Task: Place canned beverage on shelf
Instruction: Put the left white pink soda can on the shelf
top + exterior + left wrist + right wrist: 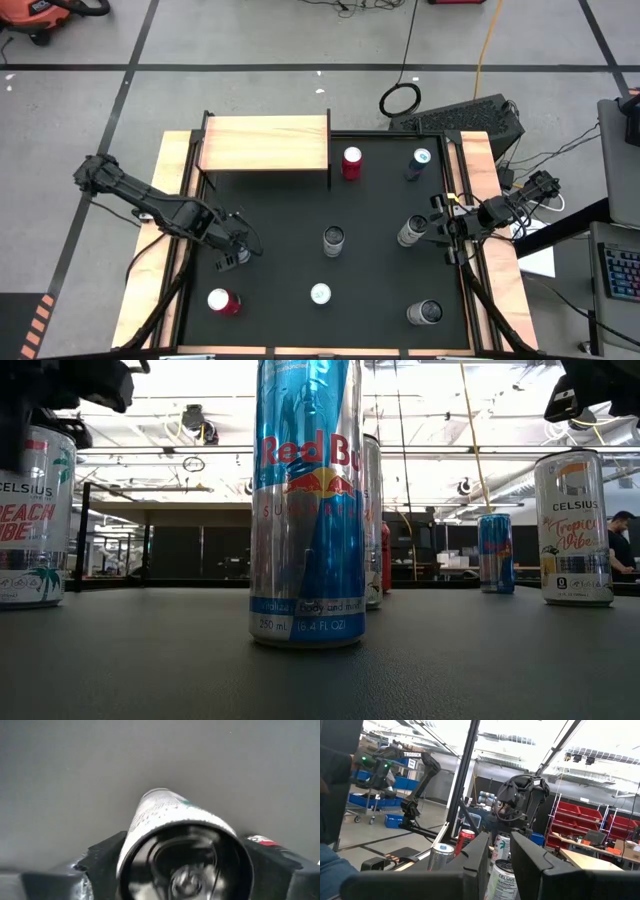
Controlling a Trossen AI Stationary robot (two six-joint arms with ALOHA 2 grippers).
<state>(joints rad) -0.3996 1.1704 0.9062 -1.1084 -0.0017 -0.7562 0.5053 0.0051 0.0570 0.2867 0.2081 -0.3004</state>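
L gripper over can at table's left; jaws wide either side, no grip seen yet. Shelf far-left, bare. R gripper idle at right, jaws near shut, empty. Risk: off-centre close tips can.

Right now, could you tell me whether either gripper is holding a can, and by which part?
The left gripper has a can between its fingers, around its side near the top rim; a firm hold cannot be told. The right gripper holds nothing.
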